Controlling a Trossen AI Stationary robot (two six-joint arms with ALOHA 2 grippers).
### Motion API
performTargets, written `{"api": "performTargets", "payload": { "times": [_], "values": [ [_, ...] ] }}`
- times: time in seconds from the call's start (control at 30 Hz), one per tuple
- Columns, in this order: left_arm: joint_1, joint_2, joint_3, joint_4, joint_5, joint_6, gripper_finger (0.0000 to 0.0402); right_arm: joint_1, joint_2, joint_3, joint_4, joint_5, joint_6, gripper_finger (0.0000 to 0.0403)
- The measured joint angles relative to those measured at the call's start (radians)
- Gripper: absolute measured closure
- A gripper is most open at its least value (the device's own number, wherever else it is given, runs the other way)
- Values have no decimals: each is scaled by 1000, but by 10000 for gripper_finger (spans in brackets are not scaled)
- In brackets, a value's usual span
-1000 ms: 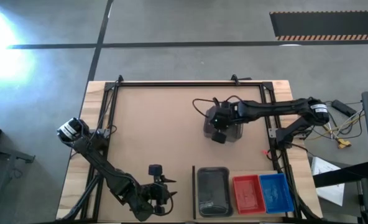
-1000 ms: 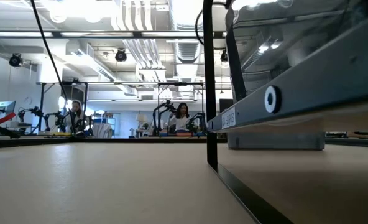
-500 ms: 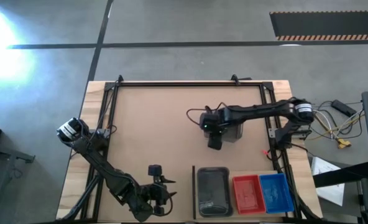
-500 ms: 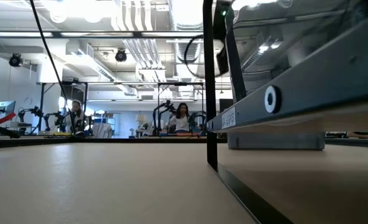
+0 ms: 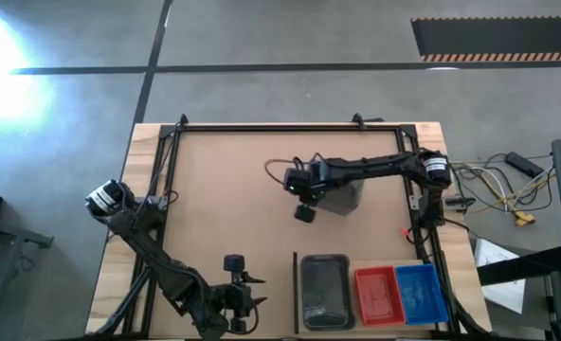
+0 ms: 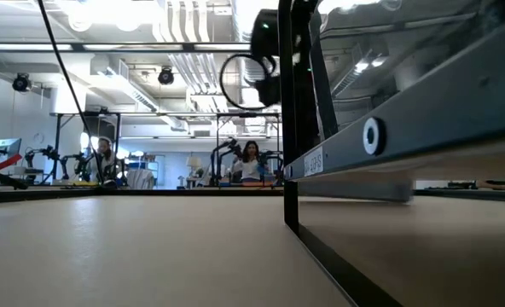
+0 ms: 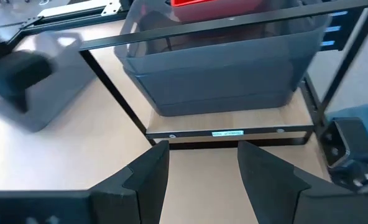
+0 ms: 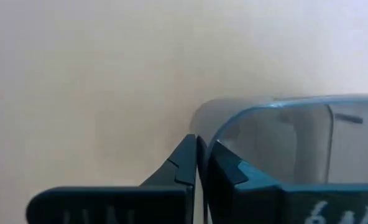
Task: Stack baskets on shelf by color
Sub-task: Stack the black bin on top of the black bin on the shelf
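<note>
Pinching the rim of a deep, smoky grey solid-walled plastic basket (image 5: 342,196), my right gripper (image 8: 199,163) has its two dark fingers closed on the translucent wall, one finger inside and one outside. In the high view this right gripper (image 5: 304,199) sits over the middle of the brown tabletop (image 5: 224,199), with the grey basket just beside it toward the right arm's base. My left gripper (image 7: 199,168) waits at the near edge of the table, its fingers parted and holding nothing, facing the shelf. On the pale plywood shelf (image 5: 304,324), bordered by a thin dark upright edge, stand three stacks side by side: a dark grey stack (image 5: 324,289), a red basket (image 5: 375,294) and a blue basket (image 5: 419,292).
</note>
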Motion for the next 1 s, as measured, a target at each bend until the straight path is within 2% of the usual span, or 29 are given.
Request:
{"api": "performTargets", "payload": {
  "times": [0.3,0.5,0.6,0.7,0.8,0.87,0.93,1.0],
  "values": [
    [-51,-2,-6,-1,-66,-1,226,-47,188,278,207,-189,189,394],
    [-68,-2,-6,-1,-78,-4,226,-46,401,557,223,-210,217,392],
    [-75,-2,-6,-3,-79,-27,226,-40,495,699,223,-215,191,377],
    [-87,-2,-6,-7,-80,-49,226,-33,555,822,219,-251,153,342],
    [-103,-2,-17,-9,-86,-82,226,-30,570,912,211,-316,107,296],
    [-114,-2,-25,-9,-106,-106,226,-29,520,891,202,-356,84,269],
    [-124,-2,-30,-15,-129,-132,226,-23,467,888,129,-340,41,248],
    [-132,-2,-32,-30,-145,-165,226,-3,407,886,10,-252,-5,237]
  ]
}}
